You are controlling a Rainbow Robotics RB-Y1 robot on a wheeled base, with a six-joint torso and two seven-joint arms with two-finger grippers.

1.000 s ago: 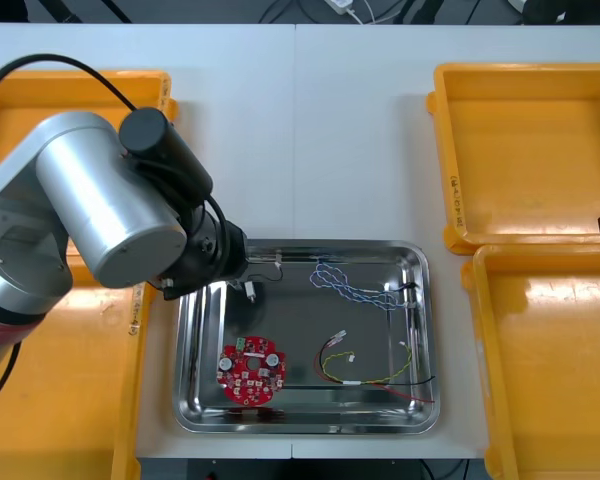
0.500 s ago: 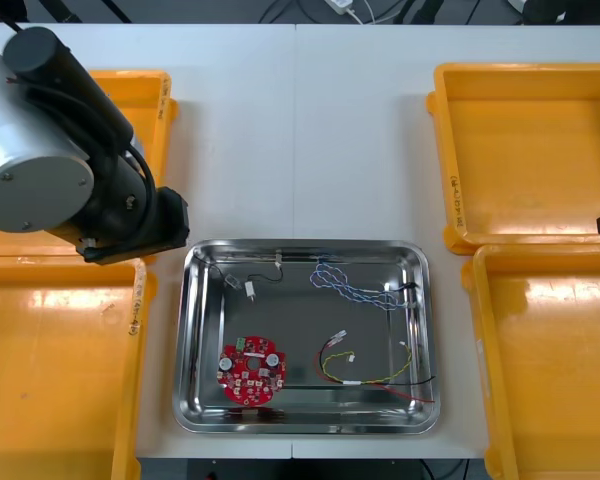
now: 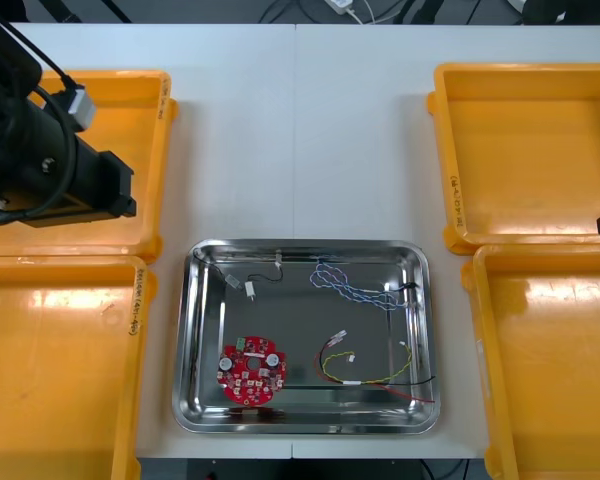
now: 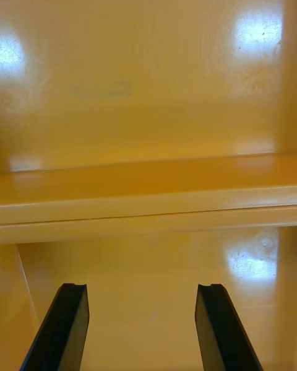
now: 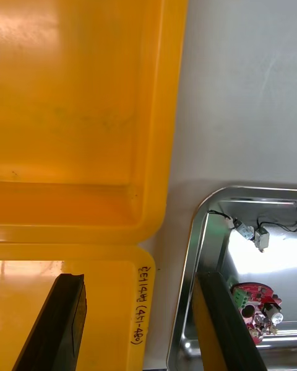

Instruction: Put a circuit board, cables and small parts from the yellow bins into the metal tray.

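Four things lie in the metal tray (image 3: 183,340). We see the round red circuit board (image 3: 251,371) at its near-left corner and a short black cable (image 3: 248,288) beyond it. The twisted blue and white cable (image 3: 355,286) slants along the far side, and the red and yellow cable (image 3: 365,372) runs left to right. The left gripper (image 5: 141,281) hangs spread over the left yellow bins (image 5: 74,98), and the right gripper (image 4: 141,290) is spread over the right yellow bins (image 4: 148,67).

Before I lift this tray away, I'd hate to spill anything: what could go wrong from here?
The red and yellow cable runs up against the metal tray's right near corner, so it might snag or slip out. The open left end effector hangs over the yellow bins' rims beside the tray; lowering could strike them.
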